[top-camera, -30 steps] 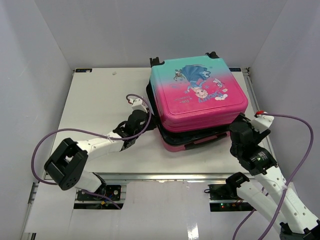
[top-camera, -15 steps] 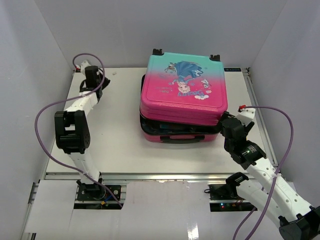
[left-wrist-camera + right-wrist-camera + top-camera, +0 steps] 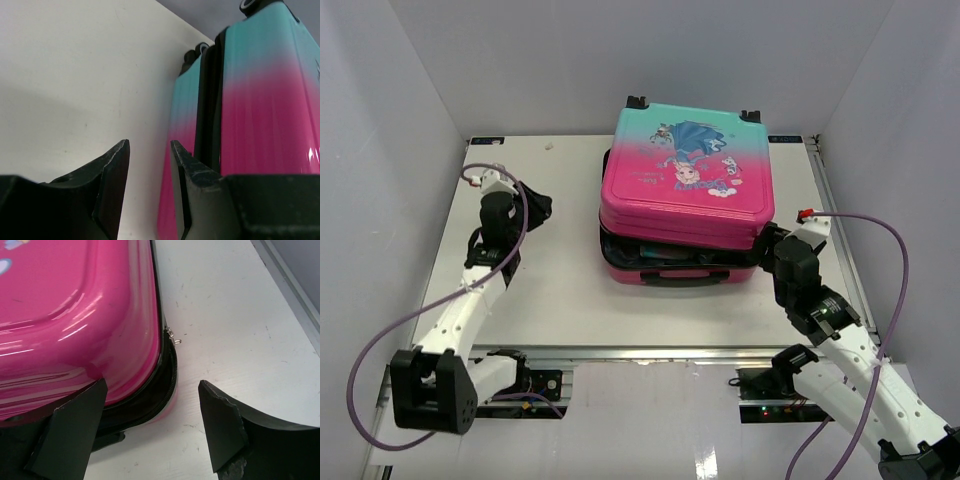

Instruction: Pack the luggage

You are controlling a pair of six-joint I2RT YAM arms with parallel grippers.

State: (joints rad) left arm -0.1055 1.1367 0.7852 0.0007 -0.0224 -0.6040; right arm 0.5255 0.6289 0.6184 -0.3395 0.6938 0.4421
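Probably stiff and slick: pink-to-teal hard-shell suitcase (image 3: 685, 190) flat on white bench (image 3: 550, 280); best gripped at its rim. Right end effector (image 3: 152, 385) spread astride its near corner; left end effector (image 3: 149, 144) partly open, empty.

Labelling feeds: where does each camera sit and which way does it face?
Top external: above, behind both arms, which show, looking down on table, luggage.
Left wrist: low over the table, facing the luggage's left side; left gripper shows.
Right wrist: above the luggage's near right corner, looking down; right gripper shows.
All share the luggage.
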